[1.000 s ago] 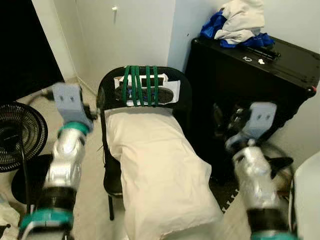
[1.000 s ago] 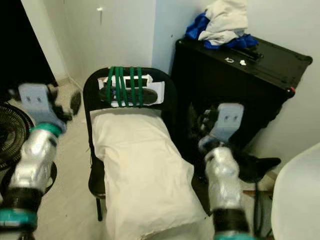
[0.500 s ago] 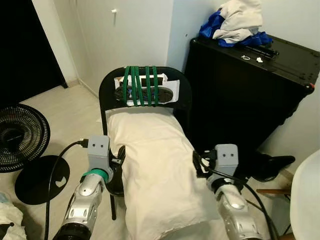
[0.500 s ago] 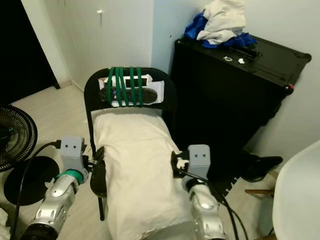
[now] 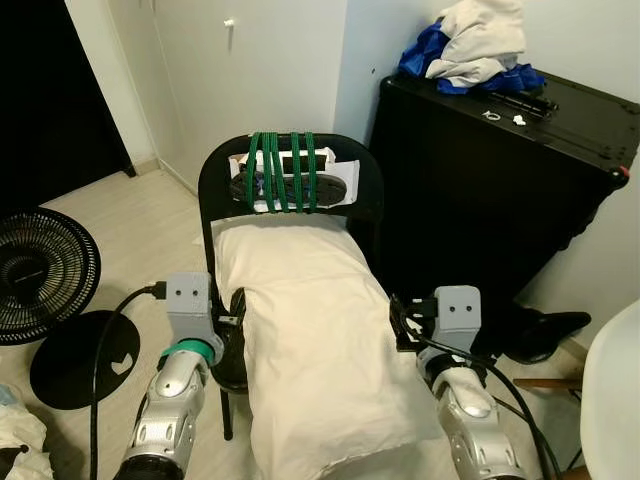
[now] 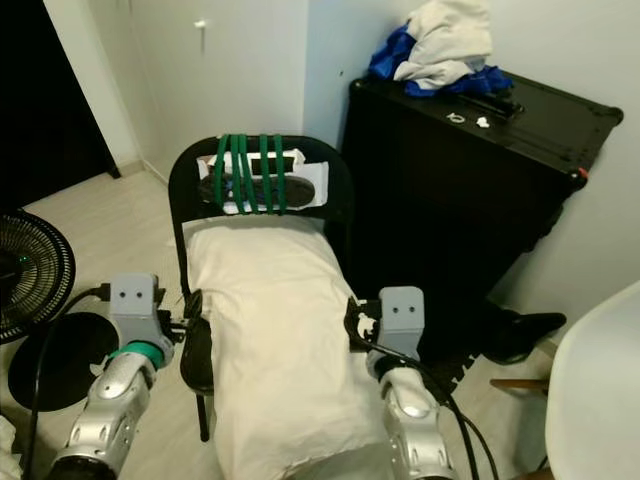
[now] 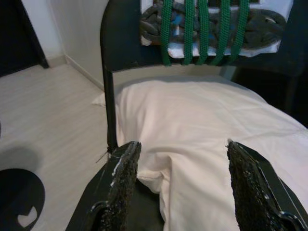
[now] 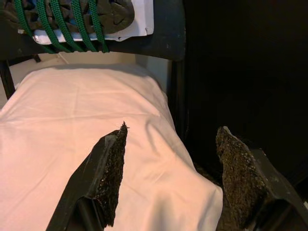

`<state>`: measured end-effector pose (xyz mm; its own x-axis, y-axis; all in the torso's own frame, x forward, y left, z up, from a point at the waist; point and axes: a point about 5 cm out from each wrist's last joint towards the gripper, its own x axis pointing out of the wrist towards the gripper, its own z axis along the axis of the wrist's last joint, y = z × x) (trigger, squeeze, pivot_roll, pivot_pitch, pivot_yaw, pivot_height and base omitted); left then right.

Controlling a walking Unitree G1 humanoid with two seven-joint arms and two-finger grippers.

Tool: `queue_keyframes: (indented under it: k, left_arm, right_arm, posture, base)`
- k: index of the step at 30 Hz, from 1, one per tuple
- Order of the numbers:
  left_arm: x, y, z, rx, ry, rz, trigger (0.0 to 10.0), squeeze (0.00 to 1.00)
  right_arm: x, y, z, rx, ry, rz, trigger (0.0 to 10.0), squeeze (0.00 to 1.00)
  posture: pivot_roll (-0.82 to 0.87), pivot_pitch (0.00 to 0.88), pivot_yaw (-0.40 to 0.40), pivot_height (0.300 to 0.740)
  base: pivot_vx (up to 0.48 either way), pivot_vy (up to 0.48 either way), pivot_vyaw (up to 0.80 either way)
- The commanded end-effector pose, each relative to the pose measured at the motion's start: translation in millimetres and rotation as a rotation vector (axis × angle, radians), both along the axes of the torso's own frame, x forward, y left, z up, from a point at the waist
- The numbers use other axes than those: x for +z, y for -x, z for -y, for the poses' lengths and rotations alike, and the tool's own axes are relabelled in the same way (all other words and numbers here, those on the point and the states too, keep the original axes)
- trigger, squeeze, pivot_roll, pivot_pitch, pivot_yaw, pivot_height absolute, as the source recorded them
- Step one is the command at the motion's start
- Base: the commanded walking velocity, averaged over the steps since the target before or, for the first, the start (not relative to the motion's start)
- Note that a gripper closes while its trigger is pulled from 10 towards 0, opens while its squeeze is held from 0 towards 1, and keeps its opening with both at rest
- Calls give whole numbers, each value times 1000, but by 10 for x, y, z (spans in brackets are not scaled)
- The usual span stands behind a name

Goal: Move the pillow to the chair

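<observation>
A long white pillow lies along the seat of a black folding chair, its top end against the backrest and its lower end hanging over the seat's front edge. My left gripper is open at the pillow's left side, by the seat edge. In the left wrist view its fingers stand wide apart with the pillow's fold between them. My right gripper is open at the pillow's right side. In the right wrist view one of its fingers hovers over the pillow's right edge.
Green cord binds a dark shoe to the chair's backrest. A tall black cabinet with piled clothes stands close on the right. A floor fan sits at the left, a white rounded object at the lower right.
One second ago both arms were raised and blurred beside the chair. They have dropped to flank the pillow's sides, and have hardly shifted in the last half second.
</observation>
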<state>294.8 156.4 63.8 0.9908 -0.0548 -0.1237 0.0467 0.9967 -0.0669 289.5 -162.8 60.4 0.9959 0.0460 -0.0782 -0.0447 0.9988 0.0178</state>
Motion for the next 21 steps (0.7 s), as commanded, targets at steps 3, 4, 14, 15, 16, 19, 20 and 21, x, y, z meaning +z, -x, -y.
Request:
queue_keyframes:
  k: [3, 4, 14, 15, 16, 19, 20, 21]
  left_arm:
    - [-61, 59, 35, -16, -1, -32, 10000, 0]
    - [-51, 64, 41, -16, 4, -29, 10000, 0]
    - [10, 58, 67, -49, -7, -13, 10000, 0]
    - [19, 53, 70, -55, -10, -12, 10000, 0]
    - [19, 53, 70, -55, -10, -12, 10000, 0]
    - [35, 43, 74, -63, -4, -13, 10000, 0]
    - [35, 43, 74, -63, -4, -13, 10000, 0]
    - [42, 35, 80, -68, -6, -13, 10000, 0]
  right_arm:
    - [-5, 8, -25, 20, 10, 0, 10000, 0]
    - [-9, 16, -23, 22, 14, 0, 10000, 0]
    - [-19, 22, 12, -6, -15, -3, 10000, 0]
    - [-19, 18, 8, -7, -16, -4, 10000, 0]
    - [-19, 18, 8, -7, -16, -4, 10000, 0]
    - [-19, 11, 1, -8, -19, -4, 10000, 0]
    - [-19, 11, 1, -8, -19, -4, 10000, 0]
    - [-19, 6, 1, -9, -20, -5, 10000, 0]
  posture:
    - [48, 16, 53, 740]
    - [49, 18, 52, 740]
    - [56, 14, 59, 740]
    - [54, 12, 62, 740]
    - [54, 12, 62, 740]
    - [50, 6, 67, 740]
    - [50, 6, 67, 740]
    - [48, 0, 66, 740]
  base:
    - [0, 0, 0]
    - [0, 0, 0]
    - [0, 0, 0]
    - [0, 0, 0]
    - [0, 0, 0]
    - [0, 0, 0]
    - [0, 0, 0]
    - [0, 0, 0]
